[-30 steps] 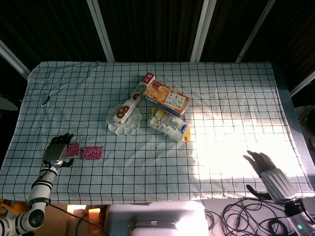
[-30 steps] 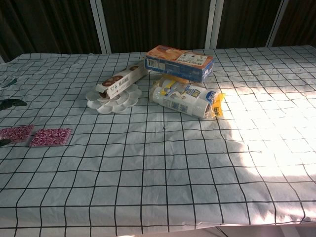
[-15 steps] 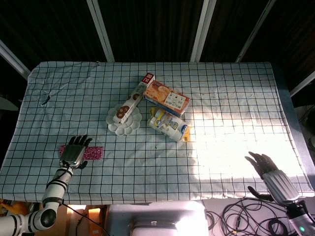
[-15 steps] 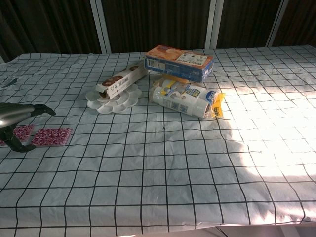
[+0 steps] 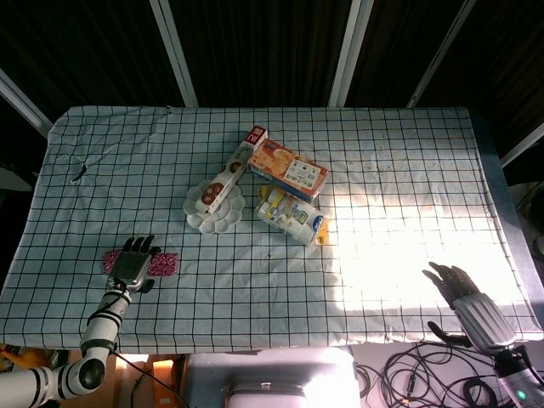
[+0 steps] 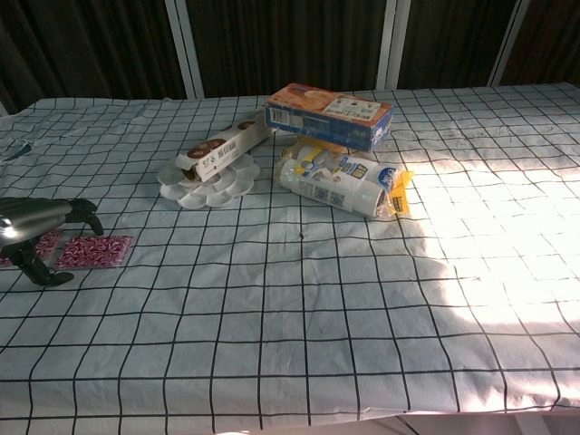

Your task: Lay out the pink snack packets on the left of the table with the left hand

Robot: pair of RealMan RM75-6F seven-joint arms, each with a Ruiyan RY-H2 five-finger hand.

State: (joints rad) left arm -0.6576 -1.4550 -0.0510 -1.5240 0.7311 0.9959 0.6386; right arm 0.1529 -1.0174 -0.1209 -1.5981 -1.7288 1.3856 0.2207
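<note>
Harsh sunlight washing out the right of the worktop, grid lines nearly bleached there; left side evenly dim. Black background beyond. Sharp focus in both views. Soft shadow under the bag. Slight bending at edges.
</note>
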